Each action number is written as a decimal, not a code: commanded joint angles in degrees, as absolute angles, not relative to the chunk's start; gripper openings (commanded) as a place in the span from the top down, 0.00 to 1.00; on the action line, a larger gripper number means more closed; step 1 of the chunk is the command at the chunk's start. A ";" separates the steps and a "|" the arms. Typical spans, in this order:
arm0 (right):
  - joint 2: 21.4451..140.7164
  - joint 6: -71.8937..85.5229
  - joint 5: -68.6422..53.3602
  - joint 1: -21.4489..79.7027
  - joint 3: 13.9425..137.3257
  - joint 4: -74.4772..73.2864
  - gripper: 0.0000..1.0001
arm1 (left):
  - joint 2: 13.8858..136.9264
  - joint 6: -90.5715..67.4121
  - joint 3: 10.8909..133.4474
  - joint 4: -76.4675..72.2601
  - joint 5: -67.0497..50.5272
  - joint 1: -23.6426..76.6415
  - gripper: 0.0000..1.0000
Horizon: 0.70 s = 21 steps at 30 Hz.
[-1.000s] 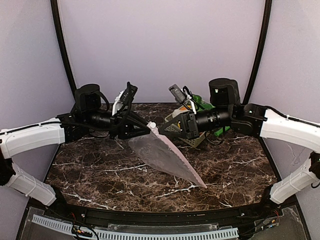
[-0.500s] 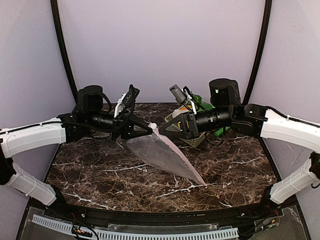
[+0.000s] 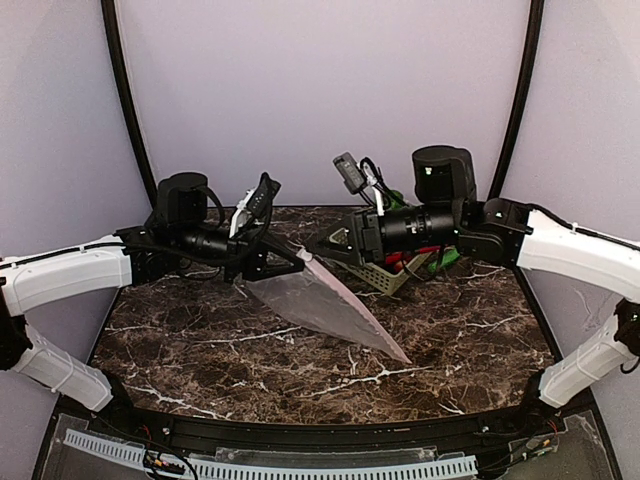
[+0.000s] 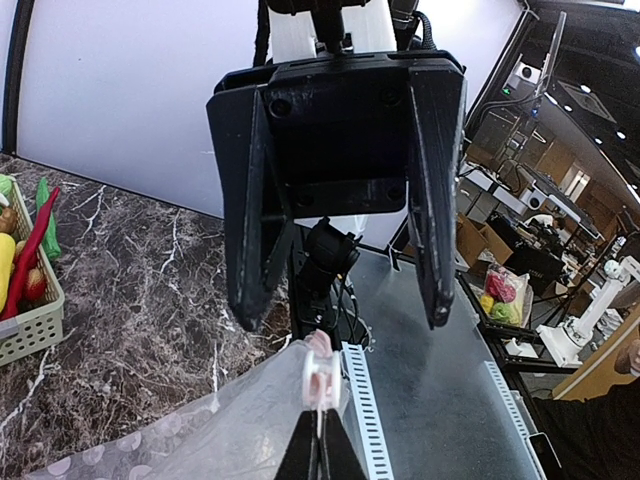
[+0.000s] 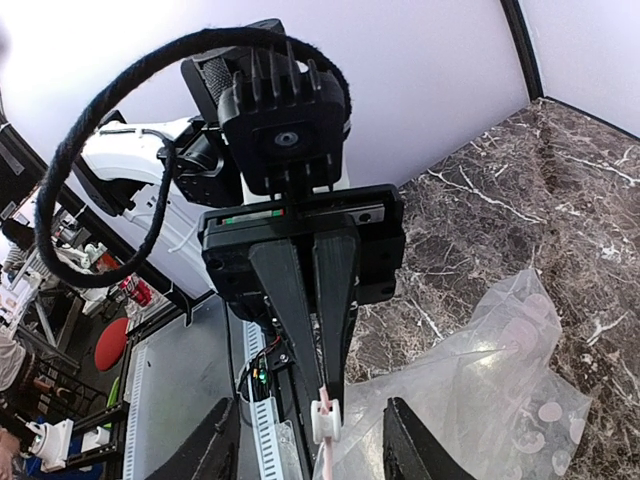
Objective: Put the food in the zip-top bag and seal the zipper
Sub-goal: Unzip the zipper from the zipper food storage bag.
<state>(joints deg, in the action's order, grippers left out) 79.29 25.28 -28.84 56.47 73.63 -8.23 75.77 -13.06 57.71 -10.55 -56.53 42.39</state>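
Above the table (image 3: 180,350), arms level, facing: left end effector (image 3: 298,257) clamped on zipper (image 3: 355,305), right end effector (image 3: 328,243) apart.

zip-top bag (image 3: 322,302) is hanging between left end effector (image 3: 299,256) and right end effector (image 3: 324,244) over mid desk (image 3: 190,350), food (image 3: 402,262) sitting in basket (image 3: 384,277) behind-right.

One clear zip-top bag (image 3: 325,300), one white zipper slider (image 4: 320,375) on its edge, one pale green basket (image 3: 385,275) far right, one red chili (image 4: 33,250) inside, other pieces too hidden to count, two claws, left claw (image 3: 301,256) and right claw (image 3: 323,246), one marble worktop (image 3: 200,340).
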 commanded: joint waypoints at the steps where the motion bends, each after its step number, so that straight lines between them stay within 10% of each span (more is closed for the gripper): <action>1: 81.32 23.44 -27.31 57.43 76.13 -9.27 0.54 | 75.24 -12.26 58.79 -9.49 -56.76 42.70 0.99; 21: 82.05 23.25 -28.77 57.79 75.19 -8.84 0.74 | 76.00 -12.15 59.11 -8.83 -56.19 42.66 0.99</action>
